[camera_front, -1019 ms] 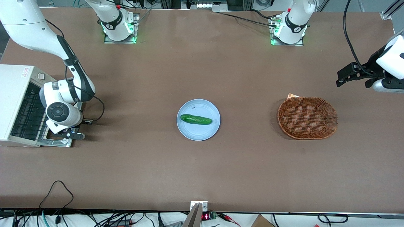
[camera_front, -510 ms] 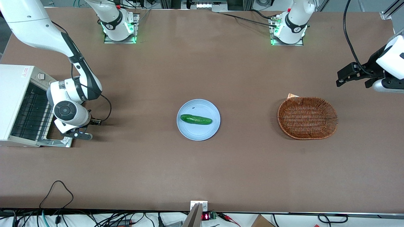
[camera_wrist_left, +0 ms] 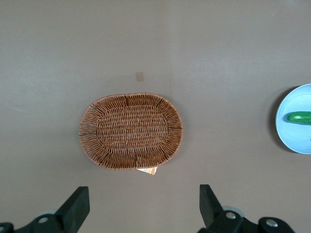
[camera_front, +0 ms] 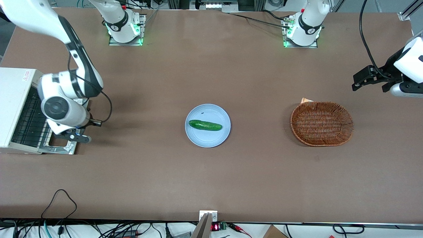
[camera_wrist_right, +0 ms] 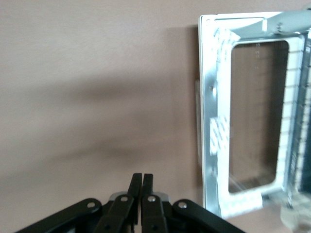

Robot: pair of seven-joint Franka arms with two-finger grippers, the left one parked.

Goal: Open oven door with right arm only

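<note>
The white toaster oven (camera_front: 13, 99) stands at the working arm's end of the table. Its oven door (camera_front: 61, 148) lies folded down flat on the table, silver inner frame up (camera_wrist_right: 214, 111), and the dark wire rack (camera_front: 28, 119) inside shows. The right arm (camera_front: 62, 102) hangs over the door. Its black gripper (camera_front: 79, 137) (camera_wrist_right: 141, 180) is shut with nothing between the fingers, just off the door's handle edge and above the bare table.
A light blue plate (camera_front: 198, 137) holding a green cucumber (camera_front: 205, 125) sits mid-table. A brown wicker basket (camera_front: 321, 123) (camera_wrist_left: 131, 130) lies toward the parked arm's end. The plate's edge (camera_wrist_left: 286, 131) also shows in the left wrist view.
The right arm's wrist first swung out from the oven toward mid-table, then rose and drew back over the door. The gripper has come off the door; the door stays down flat.
</note>
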